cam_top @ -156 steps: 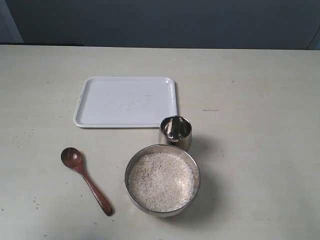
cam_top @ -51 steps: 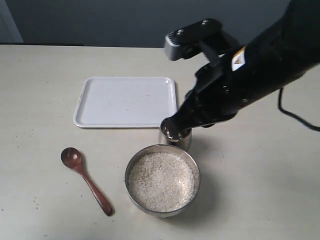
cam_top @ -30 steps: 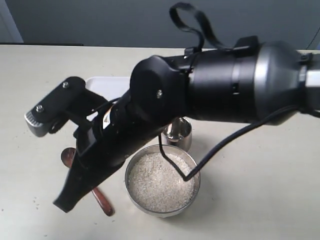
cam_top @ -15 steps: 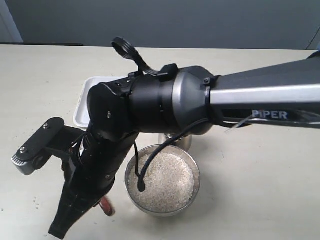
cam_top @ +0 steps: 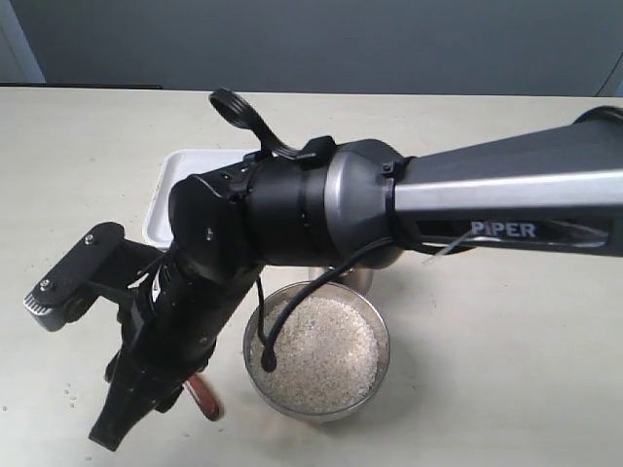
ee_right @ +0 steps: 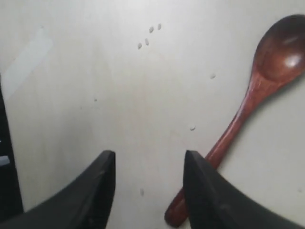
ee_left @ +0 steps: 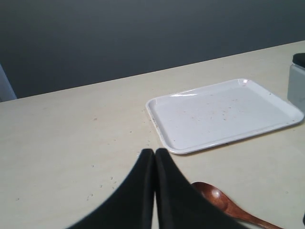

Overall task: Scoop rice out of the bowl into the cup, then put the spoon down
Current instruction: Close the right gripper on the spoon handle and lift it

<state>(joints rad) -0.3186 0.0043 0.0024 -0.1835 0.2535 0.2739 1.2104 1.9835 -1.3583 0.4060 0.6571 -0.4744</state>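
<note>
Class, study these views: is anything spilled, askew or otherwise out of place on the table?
Only a minor spill: a few loose grains lie scattered on the table beside the spoon, outside the bowl. The bowl sits upright, its rice contained.

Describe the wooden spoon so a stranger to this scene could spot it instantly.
Find the white tray on the pale table, then the wide steel bowl of rice in front of it. The spoon lies flat on the table left of that bowl in the exterior view. It alone is wood: slim, reddish-brown, small oval head.
</note>
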